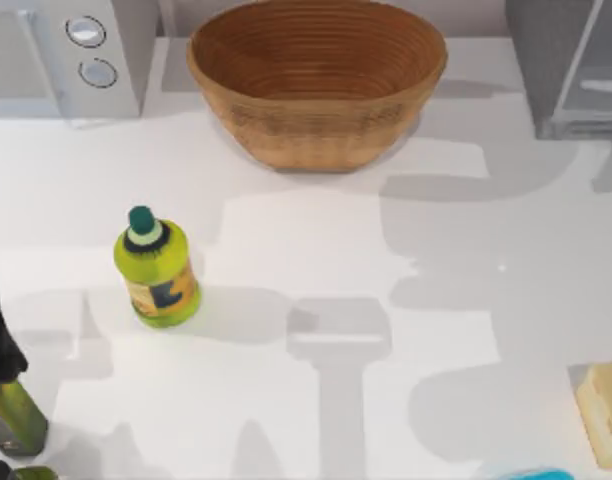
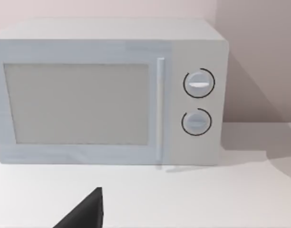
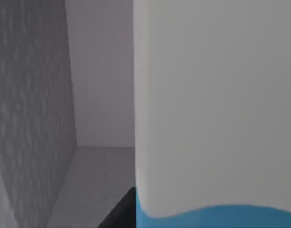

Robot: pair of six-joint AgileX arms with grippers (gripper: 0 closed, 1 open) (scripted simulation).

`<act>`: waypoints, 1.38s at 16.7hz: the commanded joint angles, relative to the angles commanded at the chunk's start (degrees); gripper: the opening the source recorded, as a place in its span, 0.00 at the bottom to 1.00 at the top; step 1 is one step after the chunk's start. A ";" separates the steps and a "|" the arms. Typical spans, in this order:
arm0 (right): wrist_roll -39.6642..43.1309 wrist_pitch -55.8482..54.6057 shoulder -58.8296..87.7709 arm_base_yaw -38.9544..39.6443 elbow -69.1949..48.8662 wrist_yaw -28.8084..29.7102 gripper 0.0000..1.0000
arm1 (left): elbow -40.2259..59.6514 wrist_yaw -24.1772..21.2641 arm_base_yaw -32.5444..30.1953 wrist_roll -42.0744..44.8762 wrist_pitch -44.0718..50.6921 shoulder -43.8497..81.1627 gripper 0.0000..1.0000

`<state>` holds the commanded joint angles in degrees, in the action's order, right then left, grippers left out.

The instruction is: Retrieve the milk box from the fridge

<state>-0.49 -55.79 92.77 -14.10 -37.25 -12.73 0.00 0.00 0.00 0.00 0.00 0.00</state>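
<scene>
Tall white milk carton (image 3: 214, 104) close against right hand, grip state unclear; could snag grey fridge wall (image 3: 31, 114) coming out.

No readable text, brand, or number is found. An orange label with a dark mark is borne by the yellow-green bottle (image 1: 157, 275), but no letters can be made out.

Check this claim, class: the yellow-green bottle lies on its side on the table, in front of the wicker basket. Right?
Not quite. In the top view the yellow-green bottle stands upright, green cap up, on the table. It is indeed in front of the wicker basket, toward the left.
</scene>
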 joint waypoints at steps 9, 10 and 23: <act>0.24 28.26 -47.39 6.62 19.40 6.19 0.00 | 0.00 0.00 0.00 0.00 0.00 0.00 1.00; 0.19 31.86 -53.37 7.47 21.89 6.94 0.00 | 0.00 0.00 0.00 0.00 0.00 0.00 1.00; 0.49 55.79 -92.77 14.10 37.25 12.72 0.00 | 0.00 0.00 0.00 0.00 0.00 0.00 1.00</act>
<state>0.00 0.00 0.00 0.00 0.00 0.00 0.00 0.00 0.00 0.00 0.00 0.00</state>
